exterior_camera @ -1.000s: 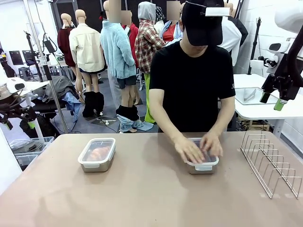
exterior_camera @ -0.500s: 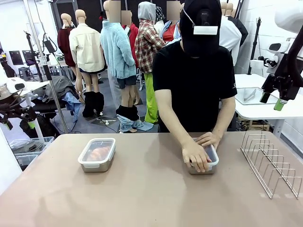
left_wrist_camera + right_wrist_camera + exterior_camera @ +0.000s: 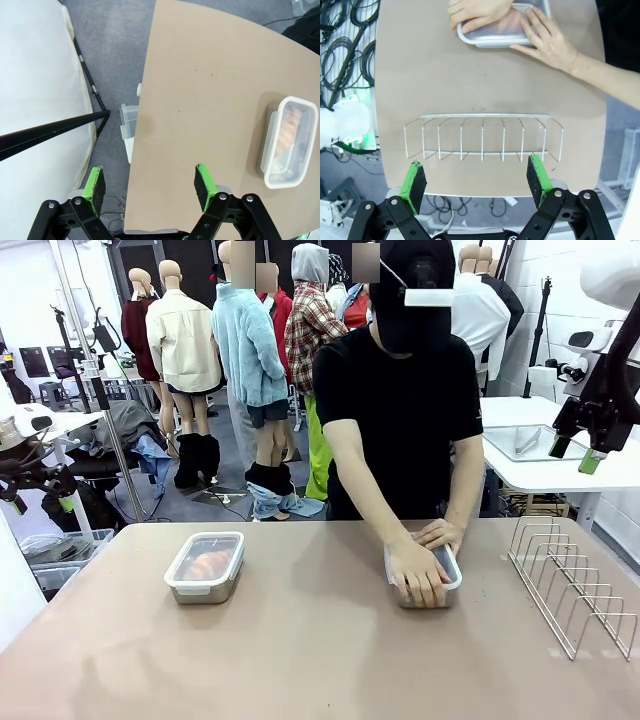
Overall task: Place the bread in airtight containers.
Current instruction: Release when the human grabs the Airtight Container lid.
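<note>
A steel airtight container [image 3: 205, 567] with its clear lid on stands left of centre, and bread [image 3: 208, 562] shows through the lid. The left wrist view has the same container [image 3: 289, 142] and bread [image 3: 290, 131] at its right edge. A second container [image 3: 425, 578] sits right of centre under both of the person's hands [image 3: 420, 570], which press on its lid [image 3: 502, 22]; what is inside is hidden. My left gripper [image 3: 150, 187] hangs open and empty over the table's left edge, far from the tins. Above the near right edge, my right gripper [image 3: 476, 181] is also open and empty.
A wire rack [image 3: 570, 585] stands at the table's right side, between my right gripper and the person's container [image 3: 482, 137]. The tan table [image 3: 300, 660] has free room in the middle and front. A plastic bin [image 3: 127, 117] sits on the floor off the left edge.
The person's hands shifted on the right container's lid, from both over its middle to one at the far end and one pressing near. Both grippers stayed still.
</note>
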You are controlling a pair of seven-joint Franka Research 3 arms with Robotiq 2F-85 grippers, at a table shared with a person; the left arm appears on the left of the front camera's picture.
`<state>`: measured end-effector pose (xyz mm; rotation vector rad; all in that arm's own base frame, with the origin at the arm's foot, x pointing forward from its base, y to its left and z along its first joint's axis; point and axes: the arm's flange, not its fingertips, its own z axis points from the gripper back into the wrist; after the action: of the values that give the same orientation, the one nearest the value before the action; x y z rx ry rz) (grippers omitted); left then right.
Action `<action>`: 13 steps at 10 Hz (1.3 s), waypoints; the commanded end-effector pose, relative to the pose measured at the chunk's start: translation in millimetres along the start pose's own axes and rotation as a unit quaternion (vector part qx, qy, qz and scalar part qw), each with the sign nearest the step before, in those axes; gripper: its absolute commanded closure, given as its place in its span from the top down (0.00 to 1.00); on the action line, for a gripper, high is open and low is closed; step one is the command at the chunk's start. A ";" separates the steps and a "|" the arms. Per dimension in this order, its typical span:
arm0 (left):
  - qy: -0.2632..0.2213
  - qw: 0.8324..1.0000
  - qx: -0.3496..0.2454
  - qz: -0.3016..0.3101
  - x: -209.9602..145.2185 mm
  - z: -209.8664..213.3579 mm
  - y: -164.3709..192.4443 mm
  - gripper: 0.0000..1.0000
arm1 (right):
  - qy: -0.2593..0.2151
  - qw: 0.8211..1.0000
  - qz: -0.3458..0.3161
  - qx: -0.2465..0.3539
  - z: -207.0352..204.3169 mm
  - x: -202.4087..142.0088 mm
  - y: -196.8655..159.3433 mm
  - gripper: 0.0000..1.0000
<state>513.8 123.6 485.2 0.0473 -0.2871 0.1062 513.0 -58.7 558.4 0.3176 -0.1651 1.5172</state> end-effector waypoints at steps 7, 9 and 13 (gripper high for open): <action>-0.001 1.000 0.006 0.003 0.1 1.4 -0.4 0.92 | 0.003 1.000 -0.001 0.006 3.1 0.8 -3.5 1.00; -0.001 1.000 0.006 0.003 0.1 1.4 -0.4 0.92 | 0.003 1.000 -0.001 0.006 3.1 0.8 -3.5 1.00; -0.001 1.000 0.006 0.003 0.1 1.4 -0.4 0.92 | 0.003 1.000 -0.001 0.006 3.1 0.8 -3.5 1.00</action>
<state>513.8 123.6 485.2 0.0473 -0.2871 0.1062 513.0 -58.8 558.3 0.3177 -0.1651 1.5171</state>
